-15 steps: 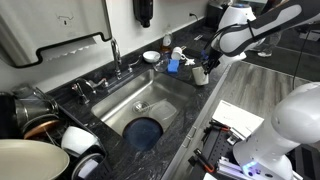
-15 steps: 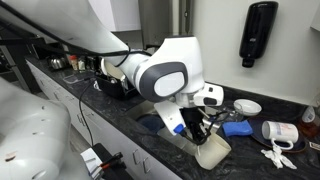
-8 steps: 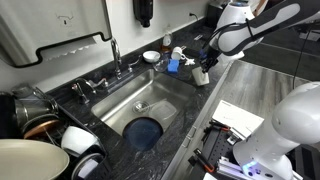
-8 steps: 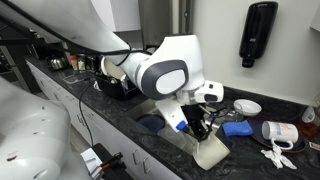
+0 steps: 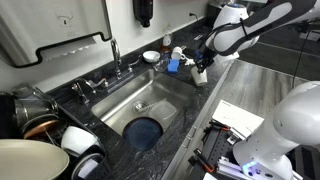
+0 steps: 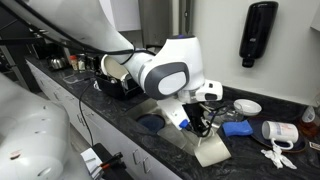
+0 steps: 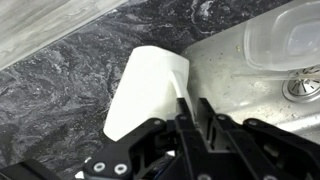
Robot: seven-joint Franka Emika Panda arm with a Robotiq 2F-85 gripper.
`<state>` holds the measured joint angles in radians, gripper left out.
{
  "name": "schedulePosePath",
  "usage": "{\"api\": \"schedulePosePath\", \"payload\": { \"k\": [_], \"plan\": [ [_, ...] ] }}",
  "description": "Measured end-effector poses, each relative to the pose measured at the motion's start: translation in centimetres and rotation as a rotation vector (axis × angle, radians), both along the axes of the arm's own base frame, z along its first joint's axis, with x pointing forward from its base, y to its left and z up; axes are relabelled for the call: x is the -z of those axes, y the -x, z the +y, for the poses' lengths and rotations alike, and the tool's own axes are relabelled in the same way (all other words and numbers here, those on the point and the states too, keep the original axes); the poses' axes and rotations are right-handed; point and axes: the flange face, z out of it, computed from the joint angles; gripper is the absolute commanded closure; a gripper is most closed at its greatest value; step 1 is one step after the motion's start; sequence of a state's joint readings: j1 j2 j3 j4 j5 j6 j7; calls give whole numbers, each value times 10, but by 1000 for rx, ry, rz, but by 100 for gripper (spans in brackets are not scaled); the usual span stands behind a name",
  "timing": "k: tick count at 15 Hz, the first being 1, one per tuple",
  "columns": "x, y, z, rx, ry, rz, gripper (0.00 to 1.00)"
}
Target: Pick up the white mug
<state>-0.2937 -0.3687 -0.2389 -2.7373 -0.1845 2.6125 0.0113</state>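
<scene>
The white mug (image 7: 150, 88) is plain and slightly tapered, and it tilts over the dark stone counter at the sink's edge. My gripper (image 7: 190, 103) is shut on the mug's handle, one finger on each side of it. In both exterior views the gripper (image 5: 201, 66) (image 6: 203, 127) comes down onto the mug (image 5: 200, 76) (image 6: 212, 152) from above, at the counter's corner beside the sink. Whether the mug's base still touches the counter I cannot tell.
A blue sponge (image 5: 173, 66) (image 6: 235, 128) and a shallow white bowl (image 5: 150, 56) (image 6: 247, 106) stand behind the gripper. Another white cup (image 6: 278, 132) lies on its side. The steel sink (image 5: 125, 103) holds a clear plastic tub (image 7: 285, 35). Dishes are piled beyond the sink (image 5: 40, 135).
The gripper and the mug have shifted very slightly, the mug tipping a little in the grip. Nothing else has moved.
</scene>
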Motion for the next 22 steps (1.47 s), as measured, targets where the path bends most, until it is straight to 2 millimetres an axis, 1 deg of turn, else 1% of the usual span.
{"api": "schedulePosePath", "payload": {
  "k": [2, 5, 7, 10, 11, 12, 14, 20, 22],
  "plan": [
    [3, -9, 6, -30, -7, -8, 96],
    [-1, -25, 13, -74, -1, -13, 96],
    [-3, -33, 14, -87, 6, -16, 96],
    [-4, -40, 13, -96, 11, -13, 96],
    [-2, -40, 12, -96, 9, -11, 58],
    [-1, -40, 11, -93, 2, -10, 56],
    [2, -38, 8, -90, -12, -6, 44],
    [15, -26, 5, -199, -93, 102, 2],
    [16, -24, 5, -230, -110, 138, 0]
  ]
}}
